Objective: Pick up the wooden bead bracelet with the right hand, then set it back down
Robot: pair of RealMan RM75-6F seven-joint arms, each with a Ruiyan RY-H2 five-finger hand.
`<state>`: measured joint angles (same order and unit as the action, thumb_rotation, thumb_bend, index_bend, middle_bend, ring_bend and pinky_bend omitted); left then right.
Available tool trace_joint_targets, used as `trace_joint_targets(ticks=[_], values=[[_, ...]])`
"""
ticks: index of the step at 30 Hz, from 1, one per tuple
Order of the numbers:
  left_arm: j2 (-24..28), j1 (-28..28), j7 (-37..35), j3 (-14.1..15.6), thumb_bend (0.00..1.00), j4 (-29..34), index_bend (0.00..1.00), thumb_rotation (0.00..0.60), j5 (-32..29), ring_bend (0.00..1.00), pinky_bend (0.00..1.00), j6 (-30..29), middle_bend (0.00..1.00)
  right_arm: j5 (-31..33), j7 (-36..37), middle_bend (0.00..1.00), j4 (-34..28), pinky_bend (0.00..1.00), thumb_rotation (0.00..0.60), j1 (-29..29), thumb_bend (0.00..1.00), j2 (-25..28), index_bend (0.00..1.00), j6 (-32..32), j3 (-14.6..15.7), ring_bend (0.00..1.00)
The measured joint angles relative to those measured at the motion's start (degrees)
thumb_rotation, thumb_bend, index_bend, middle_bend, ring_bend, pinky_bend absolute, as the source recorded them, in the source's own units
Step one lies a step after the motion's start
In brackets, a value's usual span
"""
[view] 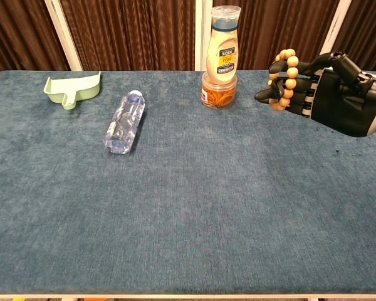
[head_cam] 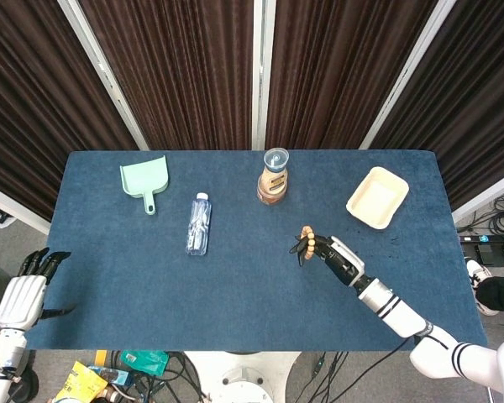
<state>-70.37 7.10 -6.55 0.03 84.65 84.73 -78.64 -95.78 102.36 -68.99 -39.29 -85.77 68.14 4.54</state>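
A wide desk (head_cam: 235,294) covered in dark blue cloth fills the scene, with dark brown curtains (head_cam: 176,75) hanging behind it. My right arm (head_cam: 395,315) reaches in over the desk's near right corner, white and segmented. My right robot hand (view: 329,91), black with a white back, is raised above the desk right of centre, its fingers curled around the wooden bead bracelet (view: 283,78). The bracelet's tan round beads loop over my fingers, clear of the desk surface, a little right of the sauce bottle.

My left robot hand (head_cam: 23,298) hangs off the near left edge of the desk, grasping nothing, its dark fingers spread apart.

Toward the far right corner sits a cream rectangular tray (head_cam: 377,197). At far left lies a pale green dustpan (head_cam: 144,180), its handle pointing toward me. A clear plastic water bottle (view: 124,122) lies on its side right of the dustpan. At far centre stands a creamy sauce bottle (view: 222,44) on a small jar of orange rubber bands (view: 218,94).
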Motion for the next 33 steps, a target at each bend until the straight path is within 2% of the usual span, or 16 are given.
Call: trace_joint_targets(ticks=[4,7,10,14,18,23,25,29,33], values=[[0.1,0.0,0.1,0.0,0.0,0.2,0.14,0.6,0.1,0.0,0.0,0.0,0.13,-0.1,0.7,0.56,-0.4,0.02,0.154,0.4,0.28,0.6,0.42,0.3,0.3,0.29],[0.2,0.0,0.2,0.0,0.0,0.4,0.14,0.6,0.1,0.0,0.0,-0.1,0.13,-0.4,0.5,0.56,-0.7,0.02,0.124,0.9,0.18,0.9,0.42,1.1,0.7,0.29],[0.3,0.0,0.4,0.0,0.0,0.5,0.15,0.6,0.2,0.0,0.0,-0.1,0.13,-0.7,0.8,0.56,-1.1,0.02,0.091,1.1,0.13,1.3,0.43,1.7,0.8,0.29],[0.5,-0.1,0.5,0.0,0.0,0.7,0.14,0.6,0.1,0.0,0.0,-0.3,0.13,-1.0,0.6,0.58,-1.3,0.02,0.027,1.3,0.22,1.4,0.48,2.3,0.9,0.3],[0.4,-0.2,0.4,0.1,0.0,0.7,0.15,0.6,0.1,0.0,0.0,-0.3,0.13,-0.9,-0.2,0.62,-1.2,0.02,0.021,1.6,0.31,1.2,0.56,2.4,0.9,0.3],[0.4,-0.3,0.3,0.0,0.0,0.6,0.14,0.6,0.1,0.0,0.0,-0.5,0.13,-0.2,-1.5,0.62,-1.1,0.02,0.021,1.8,0.38,1.1,0.59,2.0,0.6,0.31],[0.3,-0.2,0.3,0.0,0.0,0.5,0.14,0.6,0.2,0.0,0.0,-0.3,0.13,-0.1,-1.6,0.62,-1.2,0.02,0.048,1.8,0.4,1.1,0.59,1.9,0.6,0.31],[0.2,-0.2,0.2,0.0,0.0,0.4,0.14,0.6,0.2,0.0,0.0,-0.4,0.13,-0.1,-2.4,0.62,-1.3,0.02,0.157,1.8,0.4,1.1,0.59,1.8,0.3,0.31],[0.1,-0.2,0.0,0.0,0.0,0.2,0.14,0.6,0.2,0.0,0.0,-0.3,0.13,0.0,-3.0,0.62,-1.5,0.02,0.188,1.8,0.43,1.0,0.59,1.7,0.2,0.31]])
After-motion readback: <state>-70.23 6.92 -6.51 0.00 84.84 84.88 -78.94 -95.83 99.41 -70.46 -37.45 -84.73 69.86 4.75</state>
